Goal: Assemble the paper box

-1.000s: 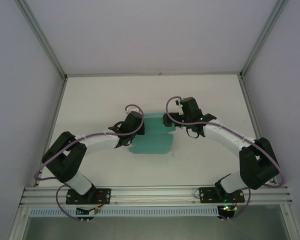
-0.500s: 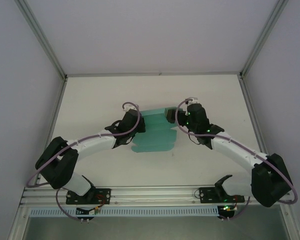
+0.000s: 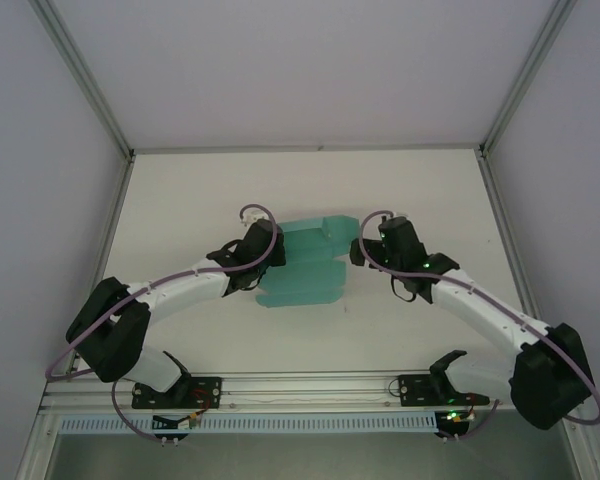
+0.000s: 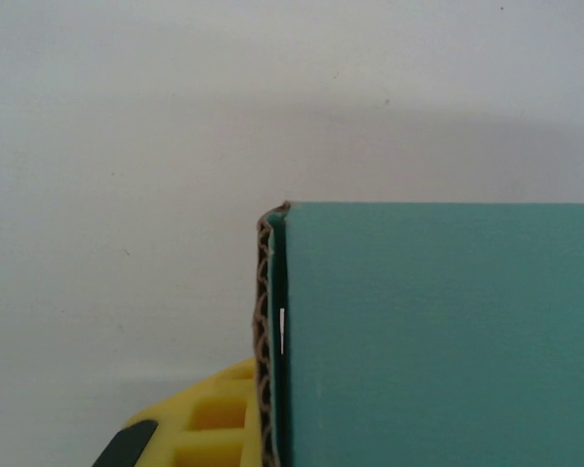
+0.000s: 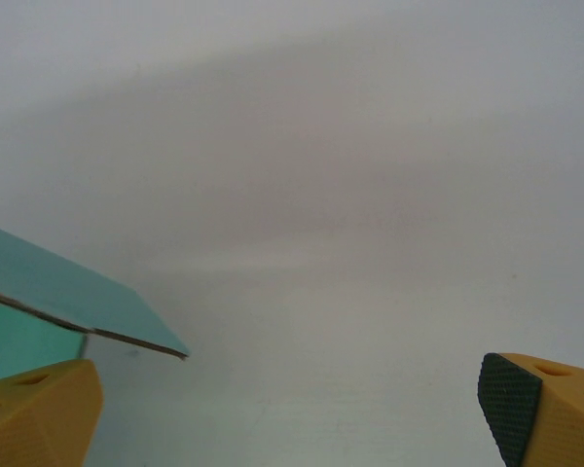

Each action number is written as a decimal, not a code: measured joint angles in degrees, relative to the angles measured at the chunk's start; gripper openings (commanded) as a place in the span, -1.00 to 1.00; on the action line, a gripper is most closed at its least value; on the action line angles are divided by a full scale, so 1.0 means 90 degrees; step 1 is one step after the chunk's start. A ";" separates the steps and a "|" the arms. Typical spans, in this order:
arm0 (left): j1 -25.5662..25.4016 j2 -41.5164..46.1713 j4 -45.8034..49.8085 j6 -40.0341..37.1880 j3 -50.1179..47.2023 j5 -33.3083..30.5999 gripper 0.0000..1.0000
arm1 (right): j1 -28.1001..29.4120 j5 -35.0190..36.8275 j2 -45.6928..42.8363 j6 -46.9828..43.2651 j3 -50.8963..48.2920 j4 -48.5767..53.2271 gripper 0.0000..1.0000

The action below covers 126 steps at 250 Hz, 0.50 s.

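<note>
The teal paper box (image 3: 305,265) lies partly folded in the middle of the white table (image 3: 190,200), with an upper panel raised toward the back. My left gripper (image 3: 276,252) is at its left edge, shut on the box wall. In the left wrist view the teal panel (image 4: 438,331) covers the right half, and a yellow finger (image 4: 200,418) presses against its corrugated edge. My right gripper (image 3: 361,248) sits just right of the box, open and apart from it. Between its yellow fingers (image 5: 34,409) is bare table, and a teal flap (image 5: 58,287) juts in at the left.
Metal frame posts (image 3: 505,110) and white walls enclose the table on three sides. An aluminium rail (image 3: 310,385) with both arm bases runs along the near edge. Bare table lies behind and in front of the box.
My right gripper has drawn back to the right, off the box's right side. The box's upper panel has spread wider to the right. The left gripper has kept its hold and shifted slightly.
</note>
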<state>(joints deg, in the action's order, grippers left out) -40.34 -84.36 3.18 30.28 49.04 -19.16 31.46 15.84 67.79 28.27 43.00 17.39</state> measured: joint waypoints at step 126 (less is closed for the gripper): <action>-0.0002 -0.0002 0.0136 -0.0012 0.0070 0.0070 -1.00 | -0.0039 -0.0631 0.1146 -0.0605 0.0595 -0.0680 1.00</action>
<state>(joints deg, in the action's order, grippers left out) -40.36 -84.38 4.40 30.17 49.67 -18.52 31.11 10.15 78.11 22.83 48.36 11.27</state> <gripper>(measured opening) 0.083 0.999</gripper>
